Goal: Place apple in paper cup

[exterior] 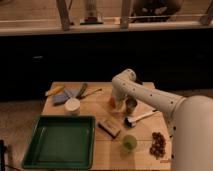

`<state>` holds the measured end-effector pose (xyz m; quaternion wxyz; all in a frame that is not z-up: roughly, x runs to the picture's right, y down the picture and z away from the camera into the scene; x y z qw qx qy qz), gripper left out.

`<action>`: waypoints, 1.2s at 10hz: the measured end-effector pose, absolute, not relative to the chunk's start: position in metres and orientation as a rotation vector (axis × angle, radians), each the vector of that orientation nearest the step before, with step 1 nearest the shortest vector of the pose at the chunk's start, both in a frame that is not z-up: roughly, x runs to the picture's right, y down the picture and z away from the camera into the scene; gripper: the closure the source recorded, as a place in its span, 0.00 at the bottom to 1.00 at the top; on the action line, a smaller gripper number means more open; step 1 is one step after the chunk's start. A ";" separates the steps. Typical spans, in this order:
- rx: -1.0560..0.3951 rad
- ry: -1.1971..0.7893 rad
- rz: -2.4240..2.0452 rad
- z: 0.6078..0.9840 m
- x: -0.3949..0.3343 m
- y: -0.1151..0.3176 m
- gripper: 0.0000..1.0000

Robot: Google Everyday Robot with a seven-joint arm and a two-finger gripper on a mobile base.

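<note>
The apple (111,103) is a small orange-red fruit on the wooden table (95,119), left of the shiny metal cup (131,105). My gripper (116,106) hangs from the white arm (145,95) and sits low over the table, right against the apple's right side and partly covering it. The paper cup (73,105) is short and white and stands upright to the left, over two cup widths from the apple and apart from the gripper.
A green tray (60,141) fills the front left. A light green cup (129,143), a brown bar (109,127), a white-handled utensil (141,117) and dark grapes (159,143) lie in front. A yellow item (53,91), a blue object (62,97) and a green vegetable (81,90) lie at the back left.
</note>
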<state>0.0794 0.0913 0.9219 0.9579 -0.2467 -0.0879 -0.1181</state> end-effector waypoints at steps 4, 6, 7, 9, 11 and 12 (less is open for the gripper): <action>-0.491 -0.184 -0.249 0.921 0.078 0.088 0.94; -0.463 -0.193 -0.262 0.911 0.076 0.077 1.00; -0.448 -0.196 -0.269 0.904 0.075 0.070 1.00; -0.416 -0.202 -0.294 0.892 0.072 0.054 1.00; -0.393 -0.196 -0.317 0.882 0.070 0.042 1.00; -0.378 -0.195 -0.335 0.877 0.067 0.036 1.00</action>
